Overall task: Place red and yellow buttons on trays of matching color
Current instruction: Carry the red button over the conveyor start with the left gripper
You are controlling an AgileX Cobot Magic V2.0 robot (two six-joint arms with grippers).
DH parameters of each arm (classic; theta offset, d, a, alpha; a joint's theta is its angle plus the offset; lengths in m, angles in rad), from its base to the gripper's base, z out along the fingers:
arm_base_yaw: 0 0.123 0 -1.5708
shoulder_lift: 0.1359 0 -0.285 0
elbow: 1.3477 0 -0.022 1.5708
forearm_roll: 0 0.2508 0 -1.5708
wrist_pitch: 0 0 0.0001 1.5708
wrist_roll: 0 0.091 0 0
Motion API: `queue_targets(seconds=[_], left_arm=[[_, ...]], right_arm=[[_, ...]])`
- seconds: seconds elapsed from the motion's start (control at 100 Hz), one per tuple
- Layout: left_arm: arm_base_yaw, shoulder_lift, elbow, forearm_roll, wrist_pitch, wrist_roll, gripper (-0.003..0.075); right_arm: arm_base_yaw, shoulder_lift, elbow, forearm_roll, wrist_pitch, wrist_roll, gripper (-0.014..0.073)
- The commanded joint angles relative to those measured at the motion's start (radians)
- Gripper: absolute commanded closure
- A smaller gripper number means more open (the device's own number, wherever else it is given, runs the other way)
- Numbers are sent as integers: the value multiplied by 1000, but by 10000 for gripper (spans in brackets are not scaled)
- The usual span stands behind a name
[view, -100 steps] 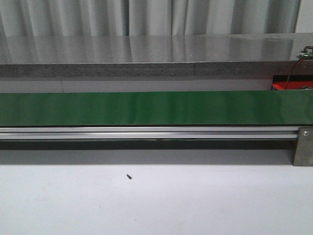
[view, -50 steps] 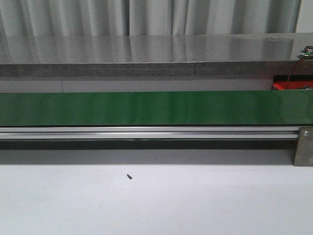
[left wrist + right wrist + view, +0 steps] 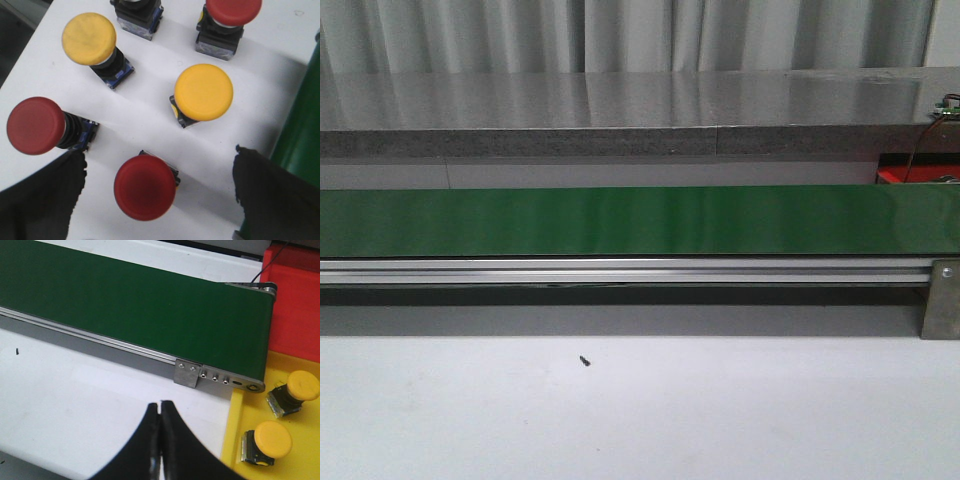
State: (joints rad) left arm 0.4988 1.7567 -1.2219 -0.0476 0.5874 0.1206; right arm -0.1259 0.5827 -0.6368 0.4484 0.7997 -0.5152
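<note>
two yellow buttons [image 3: 280, 437] already lie in the yellow tray [image 3: 235, 435] at the lower right of the right wrist view, with the red tray [image 3: 295, 300] above it at the upper right showing no button in the part we can see — so the yellow side looks started and the red side not, as far as these frames go.

over in the left wrist view there's plenty still waiting on the white table [image 3: 145, 110]: a red button [image 3: 144, 187] low in the centre, sitting right between the fingers, another red one [image 3: 36, 125] standing upright at the left edge, a yellow button [image 3: 203, 92] right of centre, a second yellow [image 3: 89, 38] at upper left, a red cap [image 3: 233, 9] at the top edge and one more, colour hidden, beside it.

the left gripper [image 3: 157, 192] hangs spread wide over that centre red button — not touching it. the right gripper [image 3: 160, 445] has its fingers pressed together with nothing between them, hovering by the end of the green conveyor belt [image 3: 135, 305].

the front view shows only belt and table, no buttons, no arms. my read: early days, most of the sorting left.
</note>
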Motion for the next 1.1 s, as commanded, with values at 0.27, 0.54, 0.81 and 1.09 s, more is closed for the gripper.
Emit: queue_targets(seconds=[0.27, 0.54, 0.81, 1.09], left_arm=[[3, 62, -50, 22, -46, -9, 134], [3, 76, -50, 23, -33, -9, 231], [3, 76, -50, 23, -5, -9, 416], [3, 76, -52, 20, 21, -22, 595]], right_arm=[[0, -1, -25, 16, -52, -7, 655], [0, -1, -25, 16, -52, -7, 655], [0, -1, -25, 16, -52, -7, 655], [0, -1, -25, 16, -52, -7, 655]])
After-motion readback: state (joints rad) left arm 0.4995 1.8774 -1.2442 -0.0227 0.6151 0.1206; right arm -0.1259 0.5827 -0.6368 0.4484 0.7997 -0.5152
